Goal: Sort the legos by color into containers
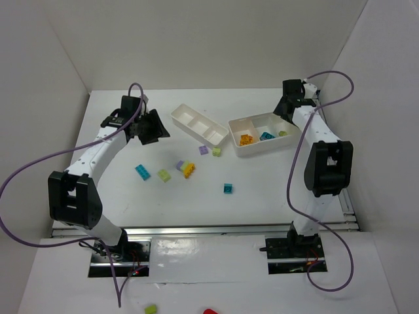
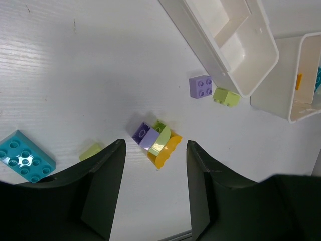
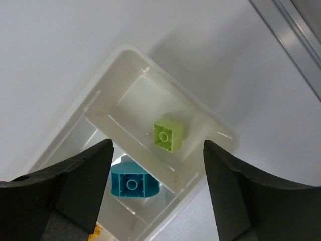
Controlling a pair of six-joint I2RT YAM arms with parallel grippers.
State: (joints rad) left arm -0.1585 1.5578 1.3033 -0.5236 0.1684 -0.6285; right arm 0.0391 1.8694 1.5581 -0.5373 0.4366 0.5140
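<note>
White desk (image 1: pixel 196 206): your left end effector (image 2: pixel 155 150) hangs spread, empty, over the lego cluster (image 2: pixel 163 153); hold it there next. Right end effector (image 3: pixel 158 145) sits released above the tray (image 3: pixel 155 78).

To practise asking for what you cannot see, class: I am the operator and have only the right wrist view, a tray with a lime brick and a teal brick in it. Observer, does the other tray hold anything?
Observer: No, the other tray, left of your tray, looks empty from above.
Operator: Are bricks loose on the table?
Observer: Yes, several; one teal brick lies alone, closest to the near edge.
Operator: How is the left arm placed?
Observer: The left gripper is open over a cluster of purple, lime and yellow bricks.
</note>
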